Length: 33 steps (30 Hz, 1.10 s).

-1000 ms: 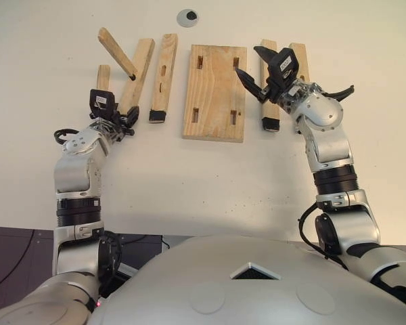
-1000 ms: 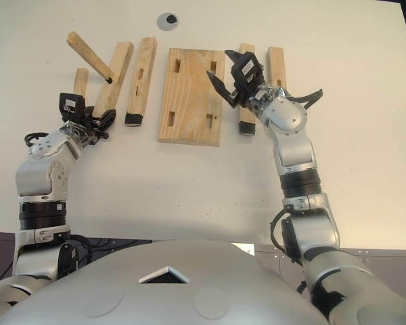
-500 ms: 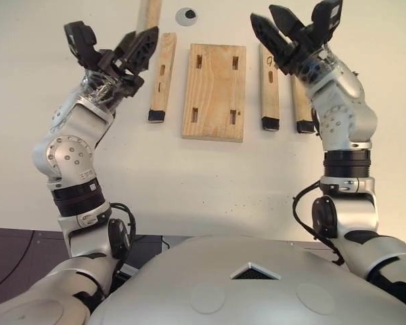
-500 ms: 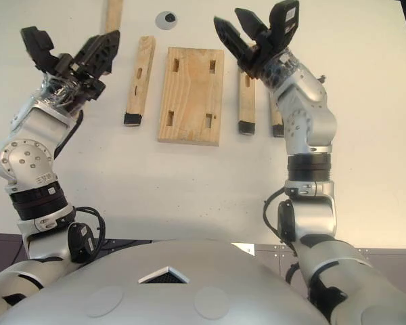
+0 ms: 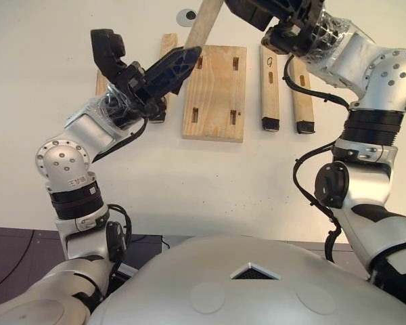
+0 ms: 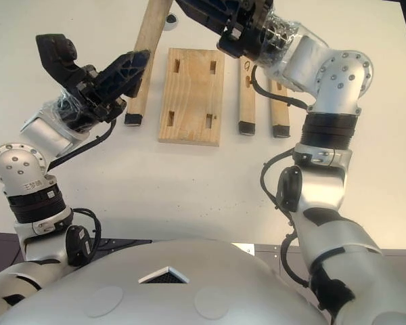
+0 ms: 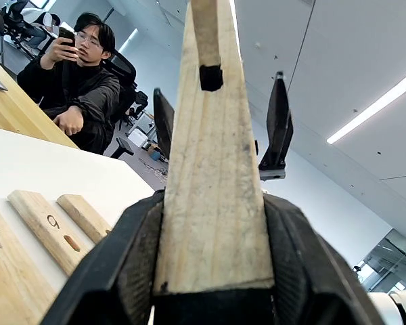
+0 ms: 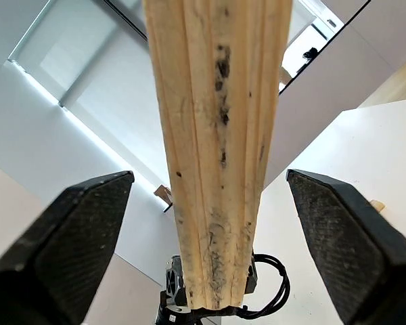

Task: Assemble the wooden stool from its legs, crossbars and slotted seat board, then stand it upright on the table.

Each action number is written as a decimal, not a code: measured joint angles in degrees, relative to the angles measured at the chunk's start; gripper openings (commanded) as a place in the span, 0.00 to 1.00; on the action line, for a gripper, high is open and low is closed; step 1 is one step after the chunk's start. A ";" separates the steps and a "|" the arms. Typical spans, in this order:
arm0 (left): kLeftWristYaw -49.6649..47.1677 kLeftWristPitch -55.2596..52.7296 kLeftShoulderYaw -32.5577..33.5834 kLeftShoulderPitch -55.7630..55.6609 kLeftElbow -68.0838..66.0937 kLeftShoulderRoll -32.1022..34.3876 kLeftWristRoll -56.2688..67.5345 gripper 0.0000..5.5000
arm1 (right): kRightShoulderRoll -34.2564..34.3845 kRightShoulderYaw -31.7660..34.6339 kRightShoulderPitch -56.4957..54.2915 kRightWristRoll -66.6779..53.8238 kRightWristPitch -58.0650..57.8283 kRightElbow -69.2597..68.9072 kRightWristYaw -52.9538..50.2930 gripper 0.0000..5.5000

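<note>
My left gripper (image 5: pixel 188 55) is shut on the foot end of a wooden leg (image 5: pixel 208 19), held tilted up above the table. A short crossbar (image 7: pixel 207 37) sticks out of the slot near the leg's far end. My right gripper (image 8: pixel 206 177) stands open around that far end, with a gap on both sides of the wood. The slotted seat board (image 5: pixel 215 91) lies flat on the table. Two more legs (image 5: pixel 271 84) (image 5: pixel 299 91) lie right of it. Another leg (image 5: pixel 156 114) lies left of it, partly hidden by my left gripper.
A loose short crossbar (image 5: pixel 100 82) lies at the far left, half behind my left arm. A small grey round disc (image 5: pixel 185 15) sits in the white table (image 5: pixel 210 176) behind the board. Bare table lies in front of the board.
My left gripper has lifted the leg with its crossbar off the table and swung it up toward the middle. My right gripper has risen from over the legs right of the board to the leg's far end.
</note>
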<state>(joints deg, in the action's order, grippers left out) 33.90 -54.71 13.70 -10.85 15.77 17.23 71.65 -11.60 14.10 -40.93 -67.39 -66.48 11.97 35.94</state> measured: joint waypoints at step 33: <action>6.65 8.71 3.38 4.41 -19.12 3.89 -10.86 0.74 | -7.99 -10.68 9.88 24.99 28.95 -1.09 22.82 0.37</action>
<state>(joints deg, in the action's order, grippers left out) 40.54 -46.00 17.08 -6.43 -3.35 21.13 60.79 -19.59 3.42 -31.05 -42.40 -37.53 10.88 58.75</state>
